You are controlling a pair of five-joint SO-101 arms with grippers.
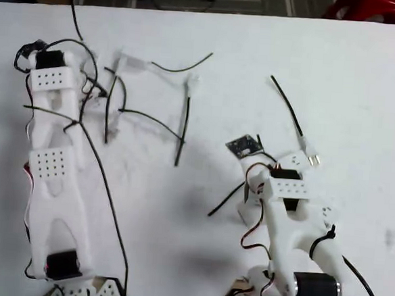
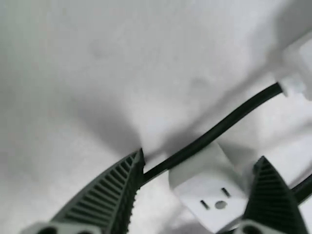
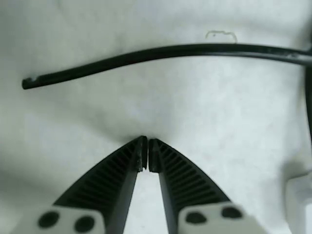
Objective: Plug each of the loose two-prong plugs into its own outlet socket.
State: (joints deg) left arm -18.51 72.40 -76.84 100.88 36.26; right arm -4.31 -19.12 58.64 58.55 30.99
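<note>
My left gripper is open, its dark ribbed fingers on either side of a white outlet socket with two slots and a round hole. A black cable runs past that socket to the tip of one finger. Another white connector lies farther off. My right gripper is shut on nothing just above the white table, with a black cable lying across in front of it. In the high view a white two-prong plug on a black cable lies beside the right arm.
Several loose black cables with small white ends are scattered on the white table between the arms, beside the left arm. A white object shows at the right wrist view's edge. The table's right side is bare.
</note>
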